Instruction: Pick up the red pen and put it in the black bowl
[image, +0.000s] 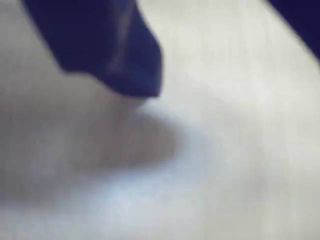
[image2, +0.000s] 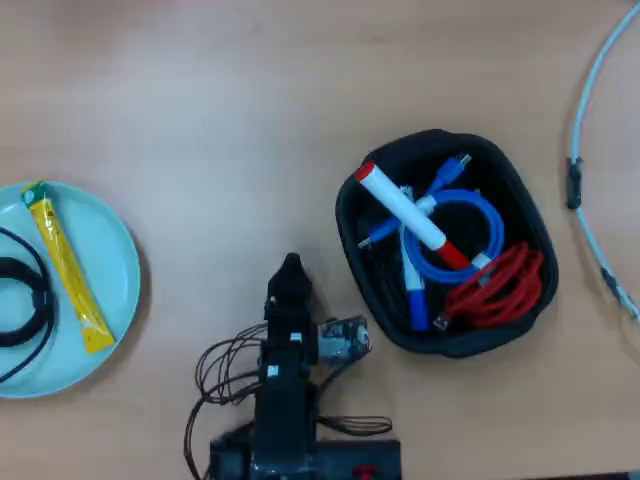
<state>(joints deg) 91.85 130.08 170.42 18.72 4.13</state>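
Note:
The red pen (image2: 405, 212), a white marker with a red cap, lies slantwise inside the black bowl (image2: 515, 185), resting on coiled cables. My gripper (image2: 290, 268) hangs over bare table to the left of the bowl, well apart from it, with nothing visible in it. From above only a single dark tip shows. The wrist view is blurred: one blue finger (image: 110, 45) reaches in from the top left above pale table, and another blue part (image: 300, 17) sits in the top right corner. Neither the pen nor the bowl appears in that view.
A blue cable (image2: 470, 230) and a red cable (image2: 505, 290) fill the bowl under the pen. A light teal plate (image2: 110, 250) at the left edge holds a yellow sachet (image2: 65, 265) and a black cable. A pale cable (image2: 590, 150) curves along the right edge.

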